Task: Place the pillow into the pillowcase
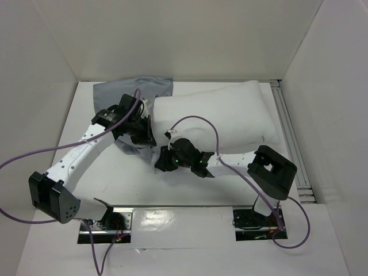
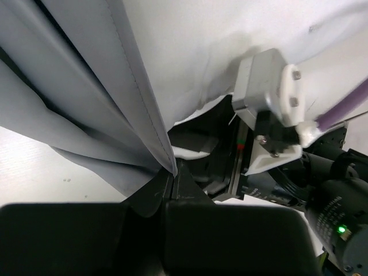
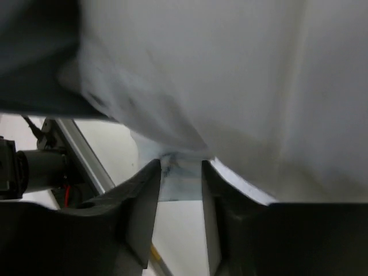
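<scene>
Left gripper (image 2: 172, 172) pinches the pillowcase (image 2: 80, 98) hem; right gripper (image 3: 179, 172), narrowly parted under the pillow (image 3: 241, 75), grip unclear; insertion seemingly beginning, mouth needs widening.

White pillow (image 1: 230, 118) is plump, lying flat and slantwise at far right, with its left end just beside the pillowcase (image 1: 133, 89). That cloth is thin, grey and wrinkled, bunched at far left (hemmed edge drawn taut, left wrist view).
</scene>
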### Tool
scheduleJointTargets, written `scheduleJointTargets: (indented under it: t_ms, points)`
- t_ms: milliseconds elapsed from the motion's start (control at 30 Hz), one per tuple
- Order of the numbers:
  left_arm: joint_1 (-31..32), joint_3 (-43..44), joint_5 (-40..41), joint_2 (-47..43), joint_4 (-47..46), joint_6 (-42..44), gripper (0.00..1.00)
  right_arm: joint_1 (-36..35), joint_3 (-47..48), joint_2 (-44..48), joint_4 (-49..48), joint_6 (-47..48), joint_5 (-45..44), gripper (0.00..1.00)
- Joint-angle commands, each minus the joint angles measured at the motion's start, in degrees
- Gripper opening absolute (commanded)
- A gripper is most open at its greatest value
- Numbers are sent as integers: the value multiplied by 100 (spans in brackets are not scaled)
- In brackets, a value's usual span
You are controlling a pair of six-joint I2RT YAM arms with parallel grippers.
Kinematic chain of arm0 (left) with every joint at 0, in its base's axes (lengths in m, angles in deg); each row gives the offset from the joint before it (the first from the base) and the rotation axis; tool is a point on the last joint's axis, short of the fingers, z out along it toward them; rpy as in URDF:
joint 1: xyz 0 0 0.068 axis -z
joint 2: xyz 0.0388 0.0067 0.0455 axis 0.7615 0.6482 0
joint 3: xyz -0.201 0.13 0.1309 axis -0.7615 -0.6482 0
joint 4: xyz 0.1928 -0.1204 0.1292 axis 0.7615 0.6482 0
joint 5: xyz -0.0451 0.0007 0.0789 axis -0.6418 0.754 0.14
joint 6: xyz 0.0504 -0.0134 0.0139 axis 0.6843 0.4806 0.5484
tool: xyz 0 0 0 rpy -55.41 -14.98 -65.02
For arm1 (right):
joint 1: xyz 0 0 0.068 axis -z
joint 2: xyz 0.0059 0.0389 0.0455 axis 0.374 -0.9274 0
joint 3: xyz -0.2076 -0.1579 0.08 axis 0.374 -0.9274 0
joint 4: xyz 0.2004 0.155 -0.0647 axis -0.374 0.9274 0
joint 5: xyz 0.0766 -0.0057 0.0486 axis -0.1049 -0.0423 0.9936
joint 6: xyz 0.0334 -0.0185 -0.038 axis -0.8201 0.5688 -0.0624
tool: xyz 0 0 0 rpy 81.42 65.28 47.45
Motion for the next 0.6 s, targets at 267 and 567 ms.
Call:
scheduleJointTargets:
  t_ms: [267, 567]
  points:
    - [25, 44, -241, -403, 138, -74, 0, 238, 861, -30, -490, 96, -657, 0]
    - [25, -289, -348, -825, 322, -127, 0, 493, 1493, -662, -148, -141, -1448, 0]
